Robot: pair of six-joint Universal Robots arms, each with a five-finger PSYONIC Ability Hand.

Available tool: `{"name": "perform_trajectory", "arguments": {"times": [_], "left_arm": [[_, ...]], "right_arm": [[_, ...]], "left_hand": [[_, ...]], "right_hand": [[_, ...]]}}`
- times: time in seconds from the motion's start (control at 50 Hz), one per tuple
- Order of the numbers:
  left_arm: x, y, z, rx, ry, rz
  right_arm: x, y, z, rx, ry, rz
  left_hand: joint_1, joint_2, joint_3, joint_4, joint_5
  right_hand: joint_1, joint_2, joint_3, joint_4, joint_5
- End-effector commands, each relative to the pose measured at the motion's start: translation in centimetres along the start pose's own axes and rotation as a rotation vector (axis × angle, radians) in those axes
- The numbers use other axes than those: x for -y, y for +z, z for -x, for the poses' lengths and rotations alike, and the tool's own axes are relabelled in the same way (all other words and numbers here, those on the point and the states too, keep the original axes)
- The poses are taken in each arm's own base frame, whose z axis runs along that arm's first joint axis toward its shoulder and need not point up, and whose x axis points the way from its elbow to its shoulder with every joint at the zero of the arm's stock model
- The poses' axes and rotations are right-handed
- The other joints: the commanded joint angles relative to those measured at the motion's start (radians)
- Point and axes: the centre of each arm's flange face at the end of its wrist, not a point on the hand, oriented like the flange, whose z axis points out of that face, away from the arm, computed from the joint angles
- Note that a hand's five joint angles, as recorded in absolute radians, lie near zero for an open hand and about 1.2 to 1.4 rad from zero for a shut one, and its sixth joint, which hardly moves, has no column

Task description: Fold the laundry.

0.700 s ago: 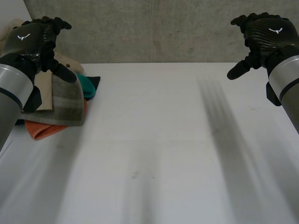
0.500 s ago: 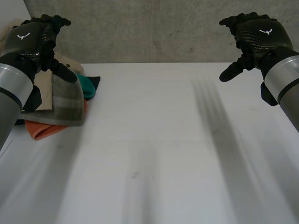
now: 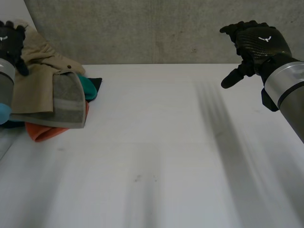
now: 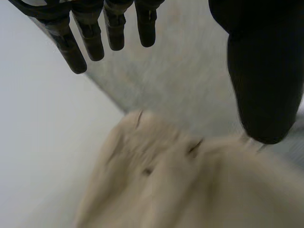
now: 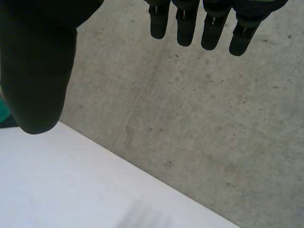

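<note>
Head view: our laundry pile lies at 9 o'clock on the table, right hand up at 2 o'clock. Agreed?
Agreed. Left wrist view: our left hand hovers spread and empty over the beige garment; we should pinch 1 layer only.
Right wrist view: our right fingers straight, holding nothing.

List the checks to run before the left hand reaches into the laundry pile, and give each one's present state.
1. Left hand open, holding nothing: ok.
2. Right hand open, holding nothing: ok.
3. Left hand over the pile: ok. The beige garment lies below its fingertips in the left wrist view.
4. One item free to lift alone: cannot tell. The beige garment, grey towel, orange cloth and teal cloth overlap in one heap.
5. Room to fold on the white table: ok.
6. Anything spread flat: not ok.
</note>
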Motion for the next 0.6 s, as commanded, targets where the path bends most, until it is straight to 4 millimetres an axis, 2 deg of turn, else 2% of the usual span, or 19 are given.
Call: {"name": "perform_trajectory", "arguments": {"times": [0.02, 0.04, 0.06, 0.1, 0.12, 0.14, 0.18, 0.26, 0.28, 0.3, 0.36, 0.38, 0.44, 0.46, 0.52, 0.54, 0.6], "left_arm": [[-8.0, 5.1, 0.8, 0.109, 0.207, -0.012], [-8.5, 5.4, 0.7, 0.117, 0.213, -0.021], [-9.3, 6.0, 0.4, 0.119, 0.219, -0.035], [-9.9, 6.4, 0.2, 0.118, 0.221, -0.047], [-10.0, 6.5, 0.1, 0.113, 0.220, -0.054], [-10.1, 6.7, -0.1, 0.105, 0.221, -0.066], [-9.9, 6.7, -0.3, 0.097, 0.217, -0.073], [-8.9, 6.1, -1.4, 0.075, 0.197, -0.090], [-8.1, 5.9, -1.8, 0.067, 0.186, -0.103], [-5.6, 5.5, -1.9, 0.065, 0.156, -0.146], [-2.1, 4.5, -2.0, 0.052, 0.095, -0.206], [-0.1, 3.6, -2.3, 0.038, 0.050, -0.240], [2.9, 2.2, -2.7, 0.012, -0.025, -0.292], [5.2, 0.8, -3.3, -0.019, -0.084, -0.328], [8.5, -1.6, -4.4, -0.084, -0.181, -0.384], [10.1, -3.2, -5.4, -0.148, -0.242, -0.412], [11.9, -6.0, -7.5, -0.274, -0.315, -0.442]], "right_arm": [[-1.0, 0.4, 0.3, 0.012, 0.002, 0.027], [-1.2, 0.4, 0.3, 0.012, 0.002, 0.032], [-1.4, 0.5, 0.3, 0.015, 0.001, 0.038], [-1.5, 0.5, 0.4, 0.015, 0.002, 0.042], [-1.5, 0.5, 0.4, 0.015, 0.002, 0.042], [-1.6, 0.6, 0.4, 0.015, 0.002, 0.044], [-1.7, 0.6, 0.4, 0.015, 0.002, 0.045], [-1.7, 0.7, 0.3, 0.014, 0.000, 0.046], [-1.7, 0.7, 0.2, 0.011, 0.000, 0.044], [-1.6, 0.7, 0.1, 0.009, 0.000, 0.042], [-1.6, 0.8, 0.0, 0.006, 0.000, 0.040], [-1.6, 0.7, 0.0, 0.006, 0.000, 0.042], [-1.5, 0.8, -0.2, 0.002, 0.001, 0.038], [-1.5, 0.8, -0.2, 0.002, 0.001, 0.038], [-1.2, 0.7, -0.2, 0.001, 0.000, 0.029], [-1.1, 0.7, -0.2, 0.000, -0.001, 0.026], [-0.7, 0.8, -0.3, -0.003, -0.002, 0.015]], "left_hand": [[-0.022, -0.020, -0.022, -0.014, -0.038], [-0.007, -0.006, -0.008, 0.000, -0.024], [0.092, 0.093, 0.091, 0.099, 0.075], [0.306, 0.307, 0.305, 0.313, 0.289], [0.458, 0.460, 0.458, 0.466, 0.442], [0.838, 0.839, 0.837, 0.845, 0.821], [1.183, 1.185, 1.183, 1.191, 1.167], [1.190, 1.192, 1.190, 1.198, 1.174], [1.190, 1.192, 1.190, 1.198, 1.174], [1.190, 1.192, 1.190, 1.198, 1.174], [1.190, 1.192, 1.190, 1.198, 1.174], [1.190, 1.192, 1.190, 1.198, 1.174], [1.190, 1.192, 1.190, 1.198, 1.174], [1.190, 1.192, 1.190, 1.198, 1.174], [1.190, 1.192, 1.190, 1.198, 1.174], [1.190, 1.192, 1.190, 1.198, 1.174], [1.190, 1.192, 1.190, 1.198, 1.174]], "right_hand": [[-0.055, -0.033, -0.033, -0.036, -0.049], [-0.055, -0.033, -0.033, -0.036, -0.049], [-0.055, -0.033, -0.033, -0.036, -0.049], [-0.055, -0.033, -0.033, -0.036, -0.049], [-0.055, -0.033, -0.033, -0.036, -0.049], [-0.055, -0.033, -0.033, -0.036, -0.049], [-0.055, -0.033, -0.033, -0.036, -0.049], [-0.055, -0.033, -0.033, -0.036, -0.049], [-0.055, -0.033, -0.033, -0.036, -0.049], [-0.055, -0.033, -0.033, -0.036, -0.049], [-0.055, -0.033, -0.033, -0.036, -0.049], [-0.055, -0.033, -0.033, -0.036, -0.049], [-0.055, -0.033, -0.033, -0.036, -0.049], [-0.055, -0.033, -0.033, -0.036, -0.049], [-0.055, -0.033, -0.033, -0.036, -0.049], [-0.055, -0.033, -0.033, -0.036, -0.049], [-0.055, -0.033, -0.033, -0.036, -0.049]]}}
